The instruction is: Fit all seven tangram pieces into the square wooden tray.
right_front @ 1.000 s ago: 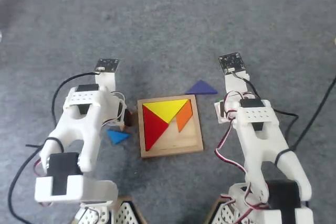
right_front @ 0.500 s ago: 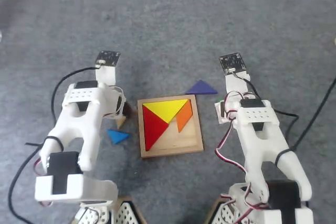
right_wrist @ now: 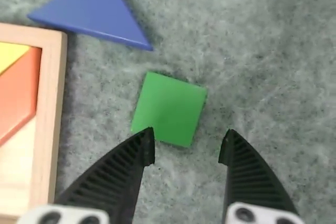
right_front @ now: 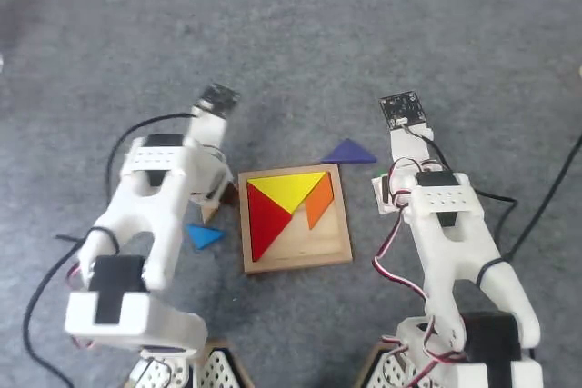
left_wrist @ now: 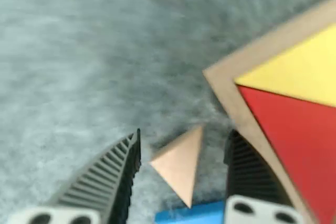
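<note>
Tray (right_front: 314,244) sits mid tabletop (right_front: 291,61) w/ 3 in: yellow piece (right_front: 286,190), red piece (right_front: 264,220), orange piece (right_front: 318,202). 4 left outside (approx. half done): tan triangle (left_wrist: 181,161), blue triangle (right_front: 204,236), purple triangle (right_front: 349,153), green square (right_wrist: 169,108). Left pincer (left_wrist: 184,140) is wide apart around the tan triangle; right pincer (right_wrist: 187,140) is wide apart at the green square.

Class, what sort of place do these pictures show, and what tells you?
Likely a robotics lab bench: a left arm and right arm stand side by side on grey carpet, a wooden puzzle tray between them.
</note>
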